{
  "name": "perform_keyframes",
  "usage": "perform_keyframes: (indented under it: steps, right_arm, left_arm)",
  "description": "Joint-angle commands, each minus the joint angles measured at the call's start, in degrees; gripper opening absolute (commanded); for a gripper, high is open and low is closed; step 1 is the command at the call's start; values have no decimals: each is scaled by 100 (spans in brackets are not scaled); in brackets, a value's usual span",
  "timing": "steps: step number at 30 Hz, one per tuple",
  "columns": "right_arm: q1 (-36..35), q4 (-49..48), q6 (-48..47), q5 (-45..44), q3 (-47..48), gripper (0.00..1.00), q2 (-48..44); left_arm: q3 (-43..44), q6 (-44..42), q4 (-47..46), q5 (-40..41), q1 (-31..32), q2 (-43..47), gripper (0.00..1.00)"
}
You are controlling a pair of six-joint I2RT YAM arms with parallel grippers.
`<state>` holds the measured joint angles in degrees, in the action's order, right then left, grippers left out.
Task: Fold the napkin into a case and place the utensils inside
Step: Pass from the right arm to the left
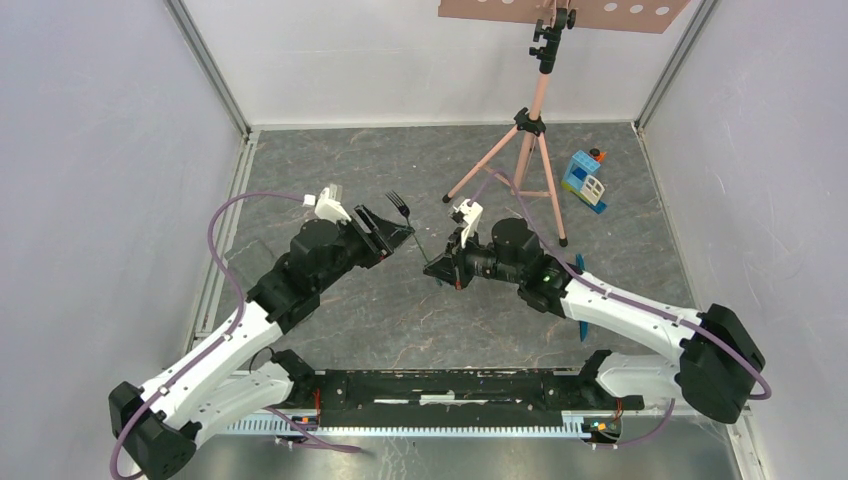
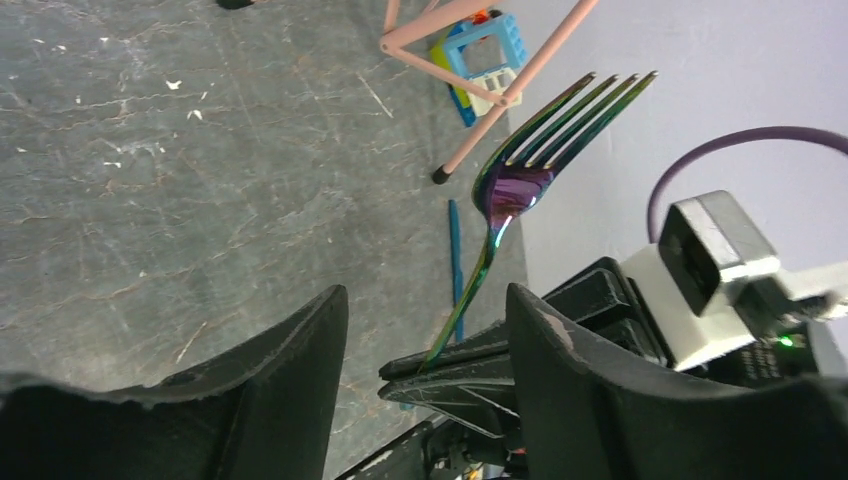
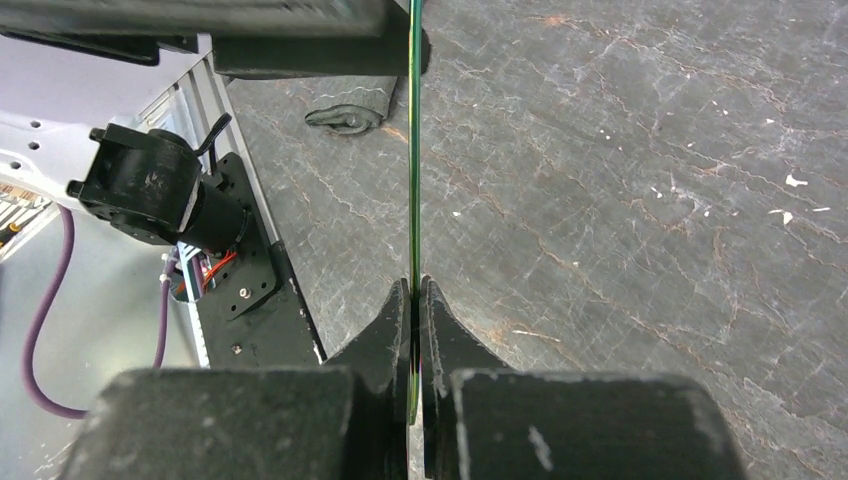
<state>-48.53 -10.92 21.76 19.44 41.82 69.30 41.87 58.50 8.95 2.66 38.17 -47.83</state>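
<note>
The right gripper (image 3: 415, 297) was clenched on the handle end of a slim fork (image 2: 520, 180). The fork was iridescent green and purple, its tines raised above the floor. The left gripper (image 2: 425, 300) stood released, fingers spread either side of the handle. A teal utensil (image 2: 455, 250) lay flat on the floor beyond.
</note>
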Motion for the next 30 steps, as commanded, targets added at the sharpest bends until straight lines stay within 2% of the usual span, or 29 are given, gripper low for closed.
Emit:
perform_keyframes:
  steps: [1, 14, 21, 22, 23, 24, 25, 27, 30]
  right_arm:
    - [-133, -151, -137, -154, 326, 1, 137]
    - [-370, -164, -197, -283, 502, 0, 408]
    - [-467, -187, -232, -388, 553, 0, 467]
    - [-472, -183, -238, -393, 567, 0, 491]
    - [-500, -180, -248, -378, 585, 0, 509]
    - [-510, -152, -267, -360, 609, 0, 537]
    - [-515, -60, -296, -385, 644, 5, 571]
    - [-508, 256, -436, -610, 710, 33, 570]
    - [-495, 629, -707, -1186, 611, 59, 354]
  left_arm:
    - [384, -382, 45, 349, 58, -136, 63]
    - [655, -722, 233, 551, 130, -372, 31]
    - [718, -788, 409, 569, 129, -392, 21]
    - [718, -807, 421, 569, 131, -391, 15]
    - [733, -832, 469, 606, 130, -380, 5]
    - [763, -892, 543, 658, 133, -384, 2]
    - [789, -998, 648, 688, 129, -376, 2]
    - [956, -1256, 1023, 825, 107, -361, 2]
    - [1304, -1744, 2000, 1199, -104, -272, 2]
